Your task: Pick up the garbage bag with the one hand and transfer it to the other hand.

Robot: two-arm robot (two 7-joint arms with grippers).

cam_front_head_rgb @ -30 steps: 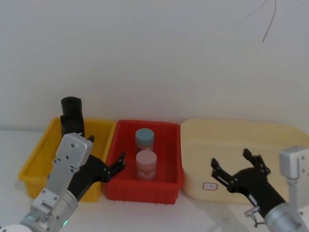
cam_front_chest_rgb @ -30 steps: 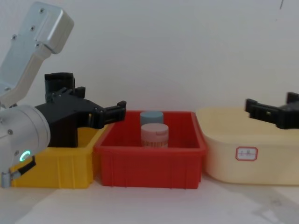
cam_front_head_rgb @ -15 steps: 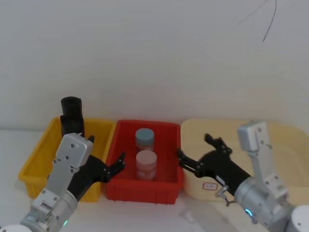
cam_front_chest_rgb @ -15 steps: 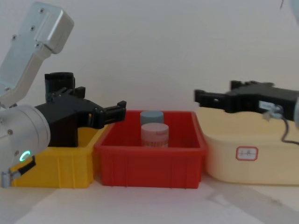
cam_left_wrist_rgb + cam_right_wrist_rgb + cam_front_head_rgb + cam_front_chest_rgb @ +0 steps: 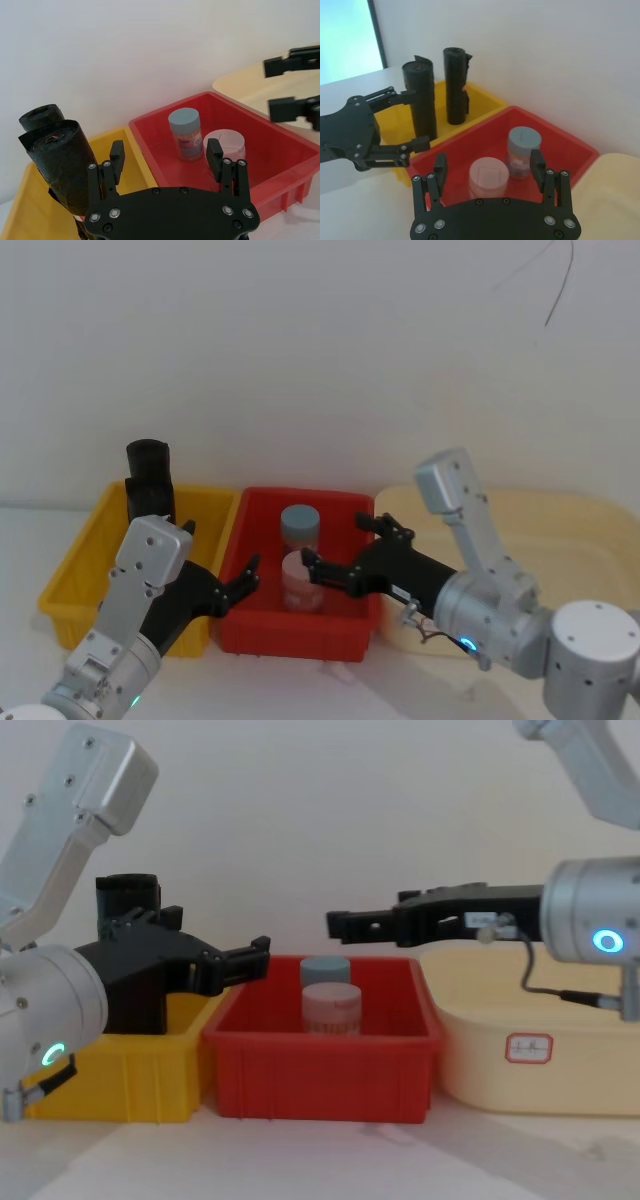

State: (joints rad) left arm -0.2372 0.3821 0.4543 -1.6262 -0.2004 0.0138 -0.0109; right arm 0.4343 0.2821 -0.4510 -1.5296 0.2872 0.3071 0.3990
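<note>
Blk garbage bag (image 5: 148,475); yel bin (image 5: 72,558), red bin (image 5: 300,633), cream bin (image 5: 560,530).

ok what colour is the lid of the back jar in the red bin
Grey-blue; the jar in the red bin shows best in the left wrist view.

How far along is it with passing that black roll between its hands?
Nothing done yet. The garbage bag stands in the yellow bin, ungrasped. The left gripper, open, hovers beside it; the right gripper hangs open above the red bin. Grasp, lift and handover remain.
</note>
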